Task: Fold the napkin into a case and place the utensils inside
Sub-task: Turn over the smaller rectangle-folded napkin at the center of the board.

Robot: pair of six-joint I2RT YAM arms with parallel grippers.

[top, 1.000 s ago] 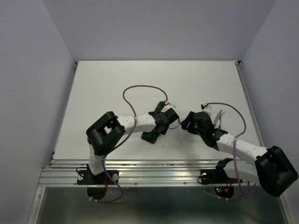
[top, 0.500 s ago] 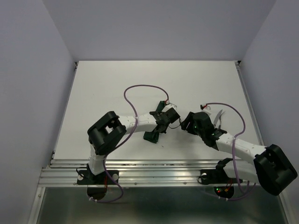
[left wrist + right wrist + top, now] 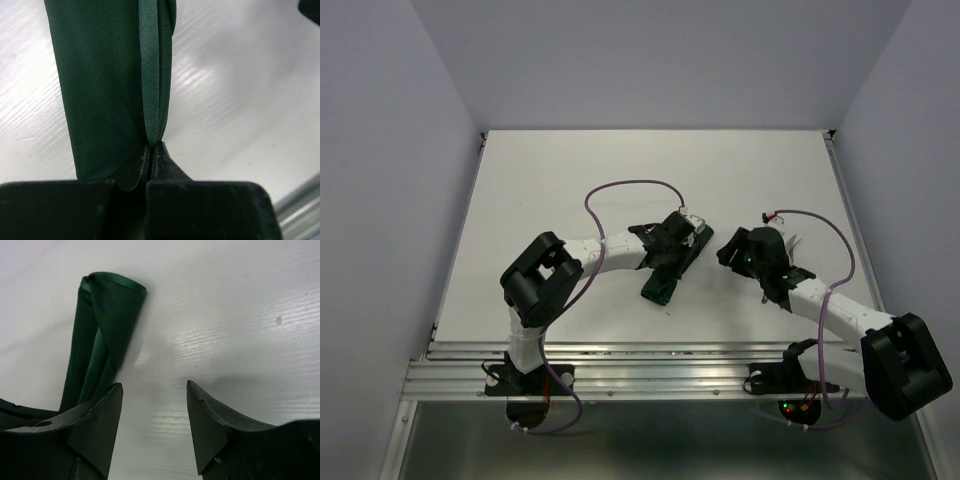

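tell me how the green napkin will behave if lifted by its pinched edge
Probably floppy: the napkin lies in soft folded layers, so it should droop from the left gripper. Likely light, being thin cloth. The folds may slip open, since only one edge looks pinched.

Soft cloth napkin (image 3: pixel 105 90) with slight sheen, glossy, faintly grained table (image 3: pixel 240 100), matt black right gripper (image 3: pixel 154 390)

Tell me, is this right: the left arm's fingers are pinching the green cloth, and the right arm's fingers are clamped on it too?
Not quite. The left fingers do pinch the napkin, but the right fingers stand open over bare table, the cloth beside them, as the right wrist view shows.
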